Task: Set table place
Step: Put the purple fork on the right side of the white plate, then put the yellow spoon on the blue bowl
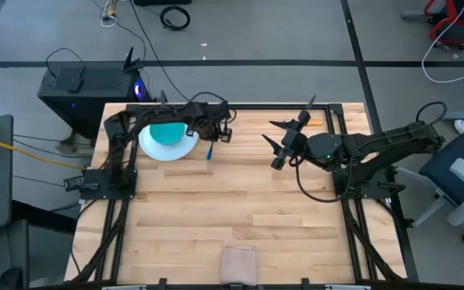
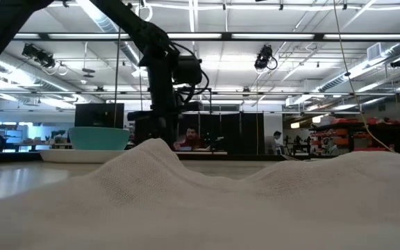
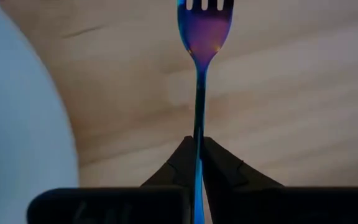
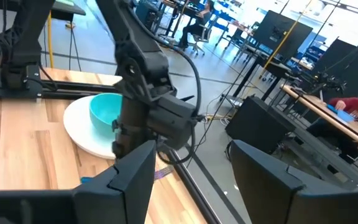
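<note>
Beside the plate (image 1: 185,148), at its three-o'clock edge in the high view, the left gripper (image 1: 213,138) is clamped on the fork (image 1: 209,150). The left wrist view shows why the hold looks as it does: the handle runs straight out between the two pinched fingers (image 3: 224,169), tines (image 3: 205,6) pointing away over bare wood, with the plate's white rim (image 3: 17,124) close alongside. That lines the fork up parallel to the plate's edge, which is where a fork belongs in a place setting, so I judge this to be the laying-down step. Whether the fork already touches the counter (image 1: 240,201) I cannot tell.

The bowl (image 1: 167,133) sits on the plate, toward the far-left part of the counter, about eleven o'clock from its centre. A folded cloth (image 1: 238,263) lies at the near edge, around six o'clock.

The right gripper (image 1: 284,137) hangs at about one o'clock from centre, well apart from the plate, fingers spread wide and holding nothing; it seems to be waiting clear of the left arm. An orange streak near the far rail beside it may be the spoon (image 1: 316,122), though it is too small to be sure.
</note>
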Available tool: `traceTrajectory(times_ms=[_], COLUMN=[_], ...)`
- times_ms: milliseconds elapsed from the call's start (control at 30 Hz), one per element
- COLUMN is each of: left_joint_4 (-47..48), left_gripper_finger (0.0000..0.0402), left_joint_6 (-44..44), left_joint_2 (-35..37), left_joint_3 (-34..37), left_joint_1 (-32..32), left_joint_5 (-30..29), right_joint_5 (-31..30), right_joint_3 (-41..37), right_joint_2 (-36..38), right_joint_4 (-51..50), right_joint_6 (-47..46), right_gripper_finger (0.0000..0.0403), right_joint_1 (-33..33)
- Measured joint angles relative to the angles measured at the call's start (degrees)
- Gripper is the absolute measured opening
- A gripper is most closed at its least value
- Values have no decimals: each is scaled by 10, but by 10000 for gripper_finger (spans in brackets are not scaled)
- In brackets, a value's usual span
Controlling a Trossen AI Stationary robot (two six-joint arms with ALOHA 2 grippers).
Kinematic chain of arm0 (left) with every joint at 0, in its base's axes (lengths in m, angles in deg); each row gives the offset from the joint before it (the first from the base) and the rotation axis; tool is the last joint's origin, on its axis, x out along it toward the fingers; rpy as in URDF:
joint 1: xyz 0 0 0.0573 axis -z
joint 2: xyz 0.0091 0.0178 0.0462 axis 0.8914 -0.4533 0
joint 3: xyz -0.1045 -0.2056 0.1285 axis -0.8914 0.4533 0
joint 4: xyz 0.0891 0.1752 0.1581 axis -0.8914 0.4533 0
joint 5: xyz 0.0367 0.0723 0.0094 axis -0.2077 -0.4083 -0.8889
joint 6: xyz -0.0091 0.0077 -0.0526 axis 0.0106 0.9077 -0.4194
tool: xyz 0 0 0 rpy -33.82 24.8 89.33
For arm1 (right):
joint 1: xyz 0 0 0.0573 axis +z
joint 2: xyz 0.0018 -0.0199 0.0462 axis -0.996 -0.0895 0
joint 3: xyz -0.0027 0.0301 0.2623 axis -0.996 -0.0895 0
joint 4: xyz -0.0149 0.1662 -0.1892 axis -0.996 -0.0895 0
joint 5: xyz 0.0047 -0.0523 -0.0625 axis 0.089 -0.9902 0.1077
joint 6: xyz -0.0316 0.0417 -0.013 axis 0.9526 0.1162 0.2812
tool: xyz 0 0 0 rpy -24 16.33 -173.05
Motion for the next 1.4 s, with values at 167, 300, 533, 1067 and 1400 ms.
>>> traceTrajectory(times_ms=[167, 300, 533, 1067, 1400], left_joint_4=[-10, -29, -33, -61, -60], left_gripper_finger=[14, 9, 27, 55, 52], left_joint_6=[-24, -33, -47, -36, -21], left_joint_2=[-22, -35, -54, -61, -45], left_joint_3=[-3, -3, -3, -3, -2], left_joint_1=[-31, -46, -60, -60, -60], left_joint_5=[0, -4, -10, -11, -6], right_joint_5=[0, 0, 0, 0, 0], right_joint_3=[0, 0, 0, 0, 0], right_joint_2=[0, 0, 0, 0, 4], right_joint_4=[0, -2, -2, -3, -7], right_joint_6=[0, 0, -5, -6, -6], right_gripper_finger=[215, 215, 215, 215, 215], right_joint_1=[0, 0, 0, 0, 0])
